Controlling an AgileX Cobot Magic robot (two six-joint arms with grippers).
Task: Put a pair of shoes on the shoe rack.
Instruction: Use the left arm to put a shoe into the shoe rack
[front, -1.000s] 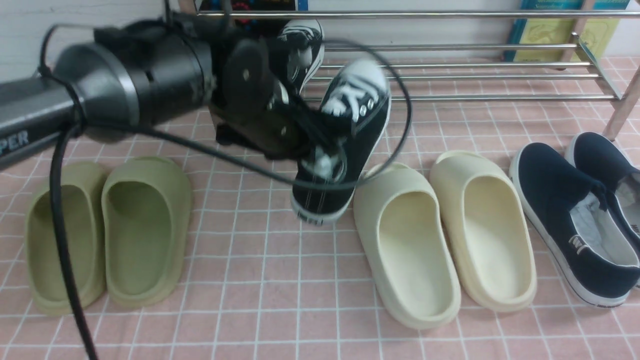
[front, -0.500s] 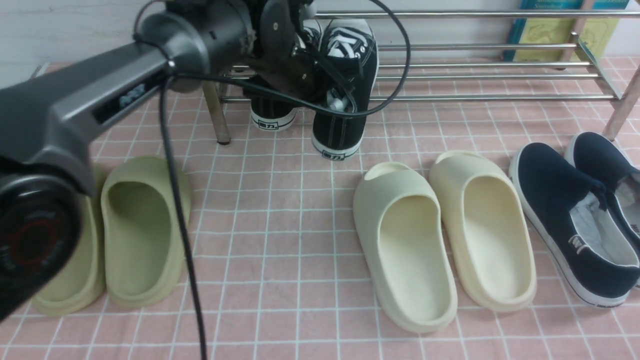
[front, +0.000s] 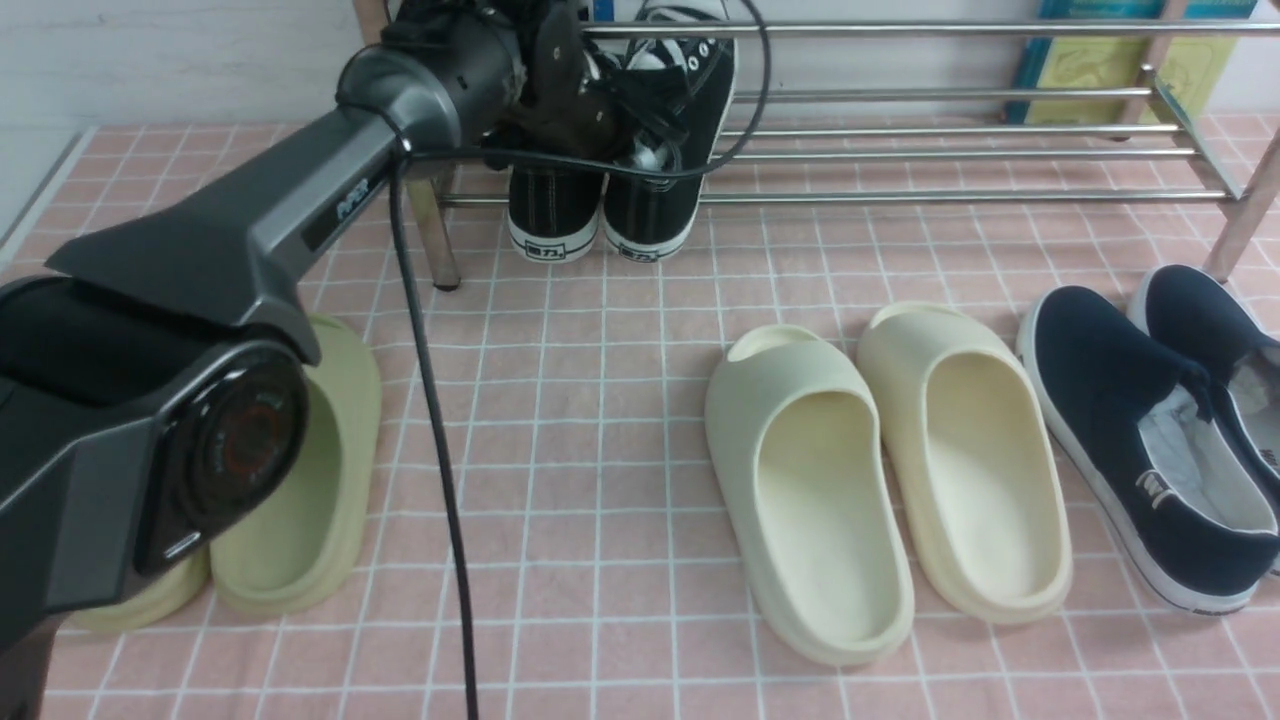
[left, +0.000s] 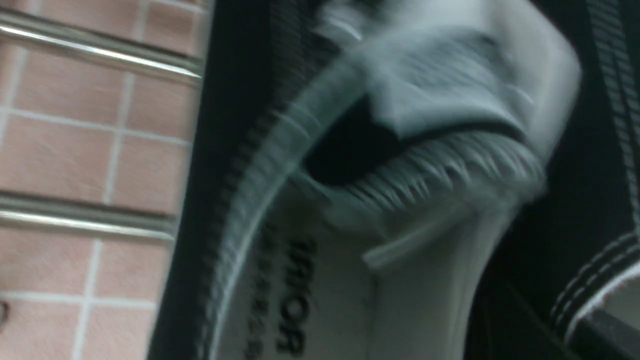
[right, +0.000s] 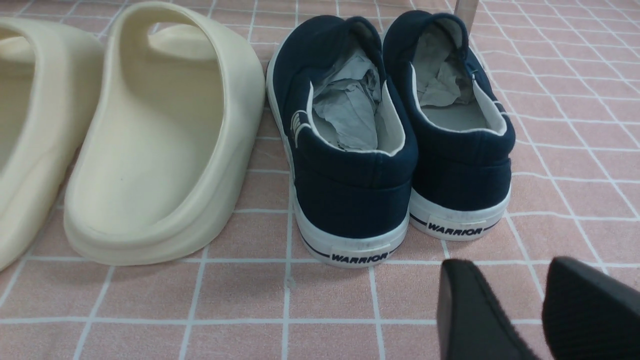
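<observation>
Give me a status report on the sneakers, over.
Left gripper shut on black sneakers, at chrome shoe rack, heels out past its front bar. Right gripper open, empty. Nothing blocking.

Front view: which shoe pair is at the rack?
The black canvas sneakers, heels over the chrome rack's front bar; the olive slides, cream slides and navy slip-ons sit on the tiles.
</observation>
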